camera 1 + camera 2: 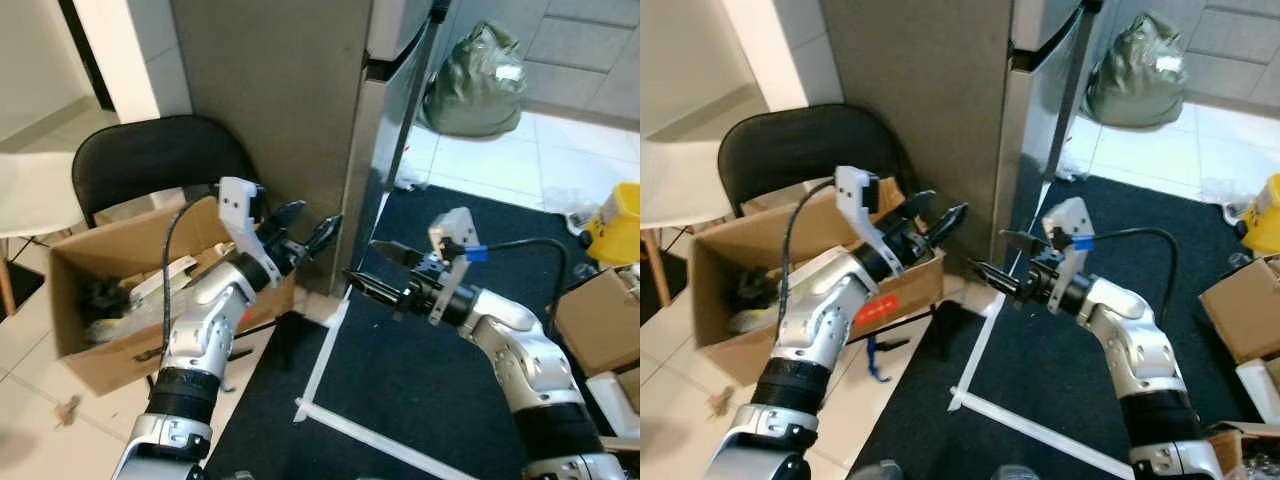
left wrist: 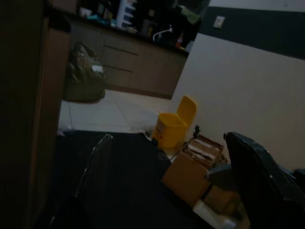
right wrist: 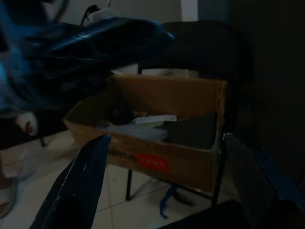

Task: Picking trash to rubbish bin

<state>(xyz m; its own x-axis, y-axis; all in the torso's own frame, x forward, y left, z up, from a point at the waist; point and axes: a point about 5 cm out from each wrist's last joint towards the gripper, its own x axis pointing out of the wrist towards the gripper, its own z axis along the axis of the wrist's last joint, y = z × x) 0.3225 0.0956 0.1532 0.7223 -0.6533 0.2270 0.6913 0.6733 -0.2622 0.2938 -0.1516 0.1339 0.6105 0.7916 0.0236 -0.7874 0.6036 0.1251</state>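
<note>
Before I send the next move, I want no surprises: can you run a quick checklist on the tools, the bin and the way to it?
1. Left tool free: ok, open, nothing between its fingers.
2. Right tool free: ok, open, holding nothing.
3. Tools apart from each other: ok, a gap shows between their tips.
4. Trash picked as target: cannot tell, no piece lies between or under the tools.
5. Yellow bin located: ok, on the tiled floor to the robot's far right; lid open.
6. Way across the dark mat: ok, only flat white tape lies on it.
</note>
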